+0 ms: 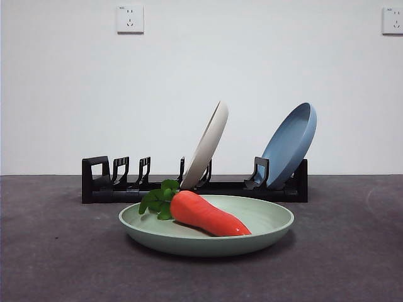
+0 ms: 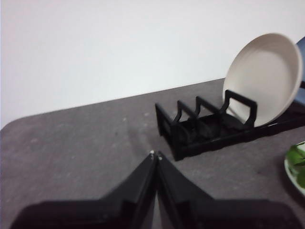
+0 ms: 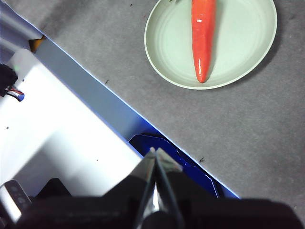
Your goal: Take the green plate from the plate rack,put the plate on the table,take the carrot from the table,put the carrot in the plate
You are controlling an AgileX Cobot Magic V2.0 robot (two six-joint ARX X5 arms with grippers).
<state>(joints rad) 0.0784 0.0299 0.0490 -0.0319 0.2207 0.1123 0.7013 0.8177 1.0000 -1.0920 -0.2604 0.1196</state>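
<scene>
The green plate lies flat on the table in front of the plate rack. The carrot rests inside it, leaves toward the left. The right wrist view looks down on the green plate with the carrot across it. My right gripper is shut and empty, far back from the plate above the table's edge. My left gripper is shut and empty, hanging above bare table a short way from the plate rack. Only the green plate's rim shows in the left wrist view.
A cream-white plate leans in the rack's middle slots and a blue plate leans at its right end. A white wall with two sockets stands behind. The table's edge with white and blue hardware beyond it sits under the right gripper.
</scene>
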